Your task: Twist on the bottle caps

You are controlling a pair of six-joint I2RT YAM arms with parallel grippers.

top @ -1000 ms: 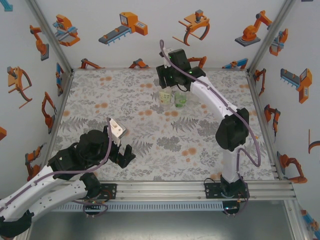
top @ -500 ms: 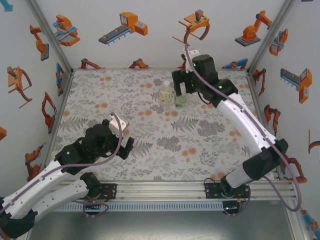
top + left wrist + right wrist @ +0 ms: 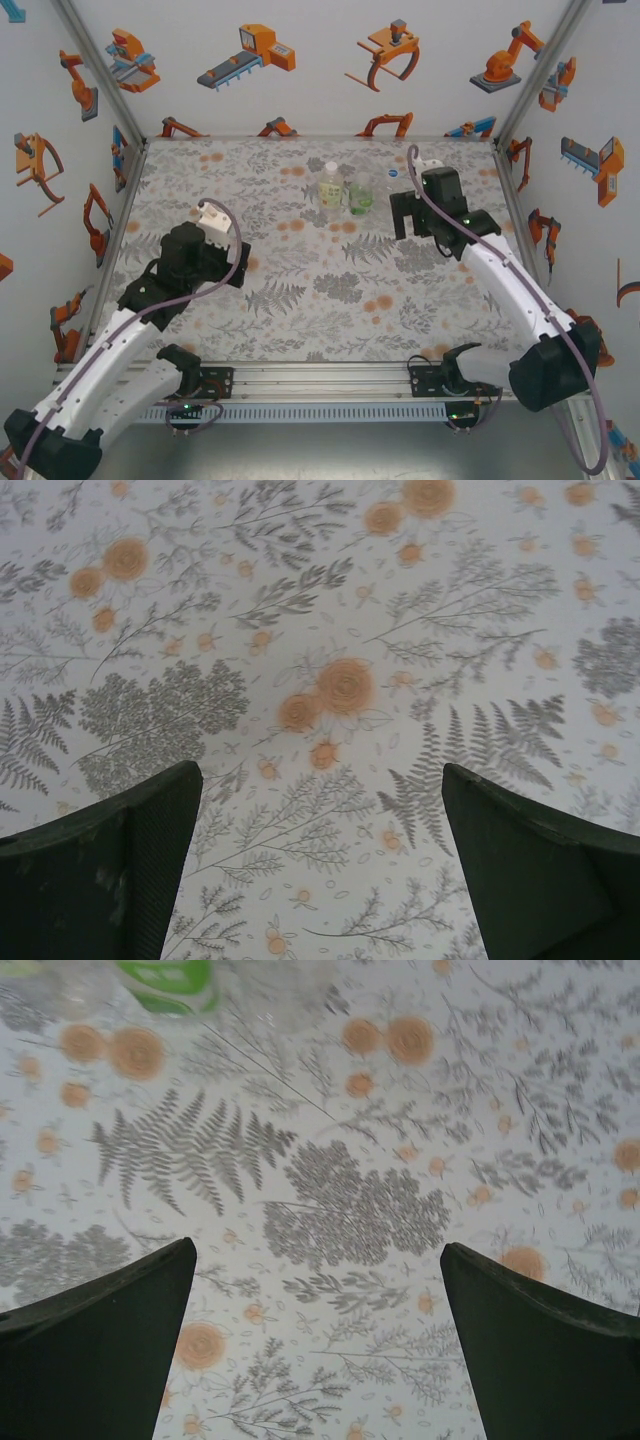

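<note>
Three small clear plastic bottles point(image 3: 330, 195) stand close together at the far middle of the floral desk point(image 3: 300, 310), holding yellowish, green and colourless liquid. The yellowish one wears a white cap point(image 3: 331, 167). The right end effector point(image 3: 317, 1250) hangs near them, jaws wide apart and empty. The left end effector point(image 3: 320, 770), also spread and empty, is well apart. The bottles look light, thin-walled, slick and easily tipped. Best to steady one by its body and pinch the cap's rim.

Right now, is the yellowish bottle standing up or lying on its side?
Upright. From above, the yellowish bottle rises from its base to a white top, beside the green bottle.
</note>
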